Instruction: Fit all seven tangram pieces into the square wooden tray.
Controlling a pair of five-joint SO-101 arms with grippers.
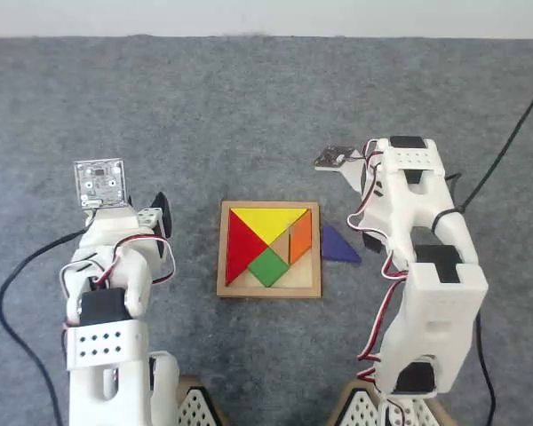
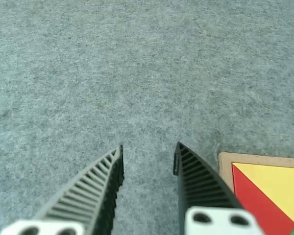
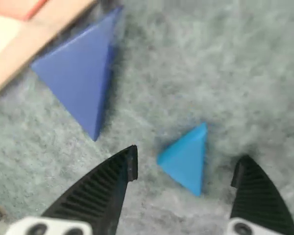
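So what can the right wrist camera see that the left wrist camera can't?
The right wrist view adds two loose pieces on the carpet: a dark blue triangle beside the tray, and a small light blue triangle lying between the fingers of the open right pincer.

The left wrist view adds the yellow piece and the red piece sitting in the tray, with the open left pincer over bare carpet.

Both share the grey carpet and a bit of the wooden tray.
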